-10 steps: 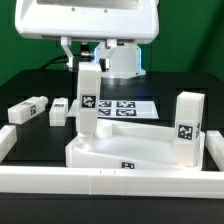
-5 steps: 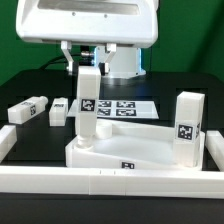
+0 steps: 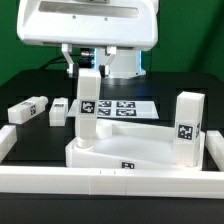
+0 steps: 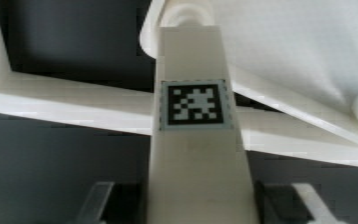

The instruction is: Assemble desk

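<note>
The white tabletop lies tray-like in the middle of the exterior view. My gripper is shut on the top of a white tagged leg. That leg stands upright with its foot at the tabletop's corner on the exterior view's left. In the wrist view the leg runs straight out between my gripper's fingers down to the tabletop's rim. A second leg stands upright at the corner on the exterior view's right. Two loose legs lie on the table at the left.
White border rails run along the front and both sides of the work area. The marker board lies flat behind the tabletop. The arm's white base stands at the back.
</note>
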